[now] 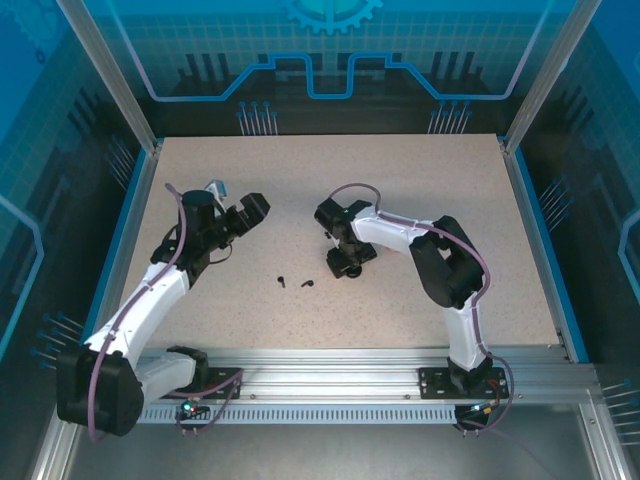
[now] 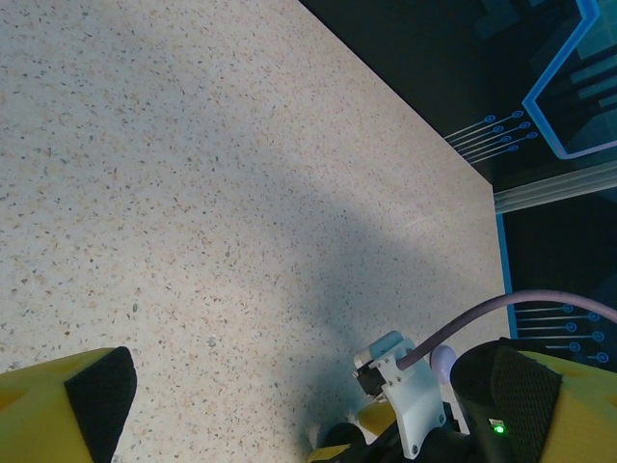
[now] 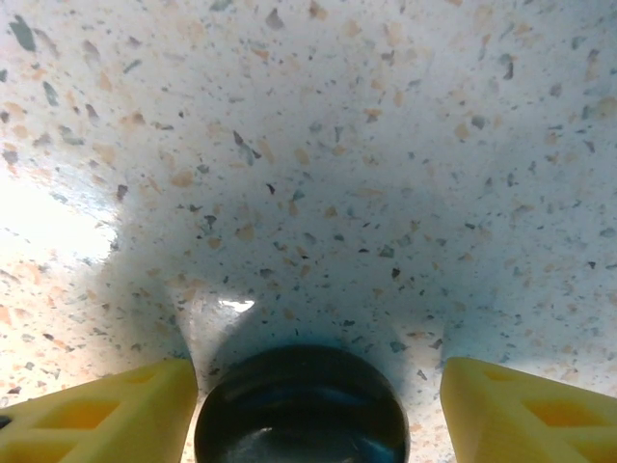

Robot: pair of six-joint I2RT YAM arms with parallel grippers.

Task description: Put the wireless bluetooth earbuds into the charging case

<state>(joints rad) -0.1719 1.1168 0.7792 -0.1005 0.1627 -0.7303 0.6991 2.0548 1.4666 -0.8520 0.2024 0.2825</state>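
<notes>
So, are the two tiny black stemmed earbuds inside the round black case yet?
No, both black earbuds lie loose on the speckled tabletop beside the right gripper.

A robot lab cell: aluminium posts (image 1: pixel 108 75) and blue circuit-print panels (image 1: pixel 420 45) are walling in the speckled table (image 1: pixel 300 180) beyond and beside the right gripper (image 1: pixel 343 266).

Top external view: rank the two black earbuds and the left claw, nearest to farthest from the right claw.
1. Right-hand black earbud, just left of the right claw.
2. Left-hand black earbud, beside the first, a little farther left.
3. Left claw, up and to the left, clearly farthest.
</notes>
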